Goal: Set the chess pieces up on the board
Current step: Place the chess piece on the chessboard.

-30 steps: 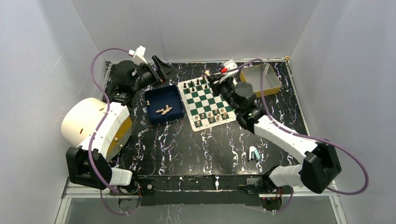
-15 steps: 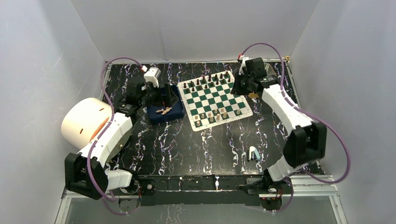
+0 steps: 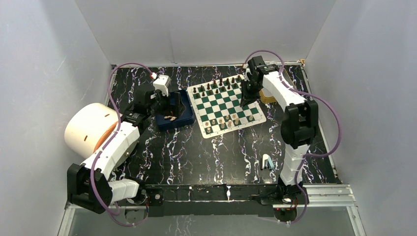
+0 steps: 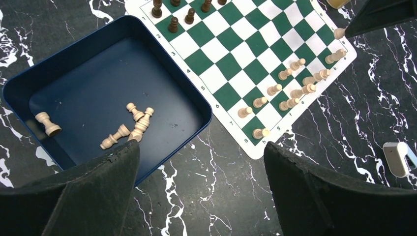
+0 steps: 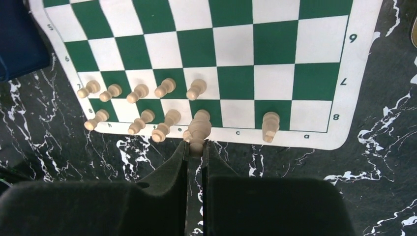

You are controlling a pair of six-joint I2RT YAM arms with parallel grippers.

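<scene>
So the chess pieces point(image 5: 137, 92) were split between 2 spots. On the board point(image 5: 241, 44), the cream side was partly filled in: 5 small ones stood in the second row from the near edge, and 5 more stood in the edge row itself, with gaps between them. The rest, a handful, lay tipped over in the blue tray point(image 4: 64, 51) sitting just off the board's left edge, 1 of them off by itself in a corner. The dark pieces point(image 4: 173, 23) were lined up along the board's far 2 rows.

The right gripper point(image 5: 195, 147) had its fingers pressed tight on the top of a cream piece point(image 5: 197, 129). That piece poked out past the fingertips, right at the board's near white border, over a gap in the edge row. I couldn't tell whether it was actually touching the mat yet.

The left gripper point(image 4: 199, 147) was spread wide with nothing in it, hanging above the tray's corner nearest the board.

Everything sat on a black marbled table point(image 3: 196, 152). A small white and pale blue gadget point(image 3: 266, 162) lay on it well clear of the board's near edge, and a big white cylinder point(image 3: 88, 128) sat far off to the board's left, past the tray.
</scene>
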